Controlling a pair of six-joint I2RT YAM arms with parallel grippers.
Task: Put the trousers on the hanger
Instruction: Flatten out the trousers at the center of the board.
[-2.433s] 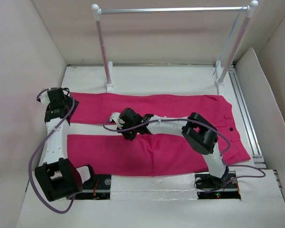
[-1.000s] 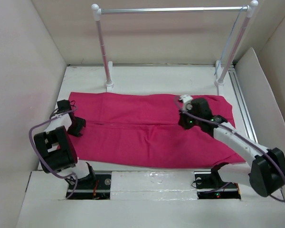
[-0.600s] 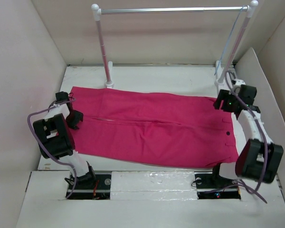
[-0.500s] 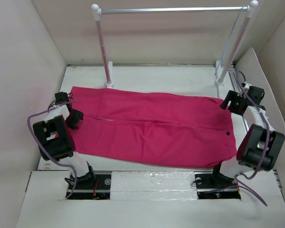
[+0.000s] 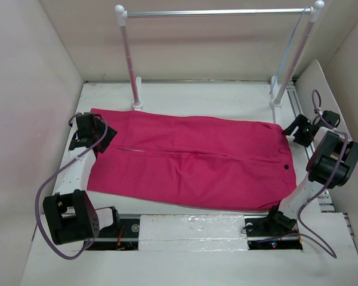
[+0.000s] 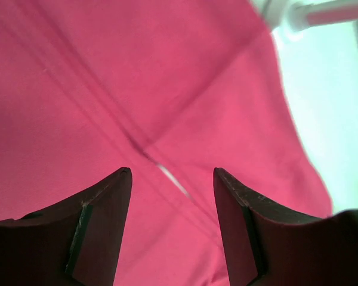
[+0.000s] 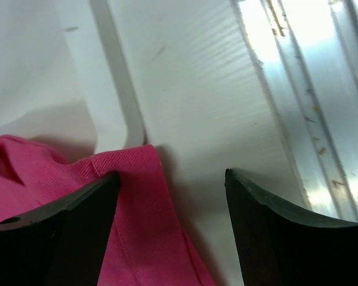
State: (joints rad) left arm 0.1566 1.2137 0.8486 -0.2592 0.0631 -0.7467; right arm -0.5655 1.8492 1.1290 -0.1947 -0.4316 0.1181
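Observation:
The magenta trousers (image 5: 191, 158) lie flat across the white table, legs to the left and waistband to the right. My left gripper (image 5: 95, 136) hovers open over the leg ends. In the left wrist view its gripper (image 6: 173, 173) stands above the cloth (image 6: 107, 89), over the seam between the legs. My right gripper (image 5: 292, 128) is open at the far right corner of the waistband. In the right wrist view its gripper (image 7: 170, 176) has the waistband corner (image 7: 137, 196) beside its left finger. The thin pale hanger (image 5: 288, 50) leans along the right rack post.
A rack with white posts and a silver rail (image 5: 215, 12) stands at the back, one post foot (image 5: 136, 106) just behind the trousers. A metal track (image 5: 307, 143) runs along the table's right side. White walls enclose the table on three sides.
The right gripper has opened and swung from the middle of the trousers to the waistband's far corner. The two legs now lie together. The left gripper has stayed open over the leg ends.

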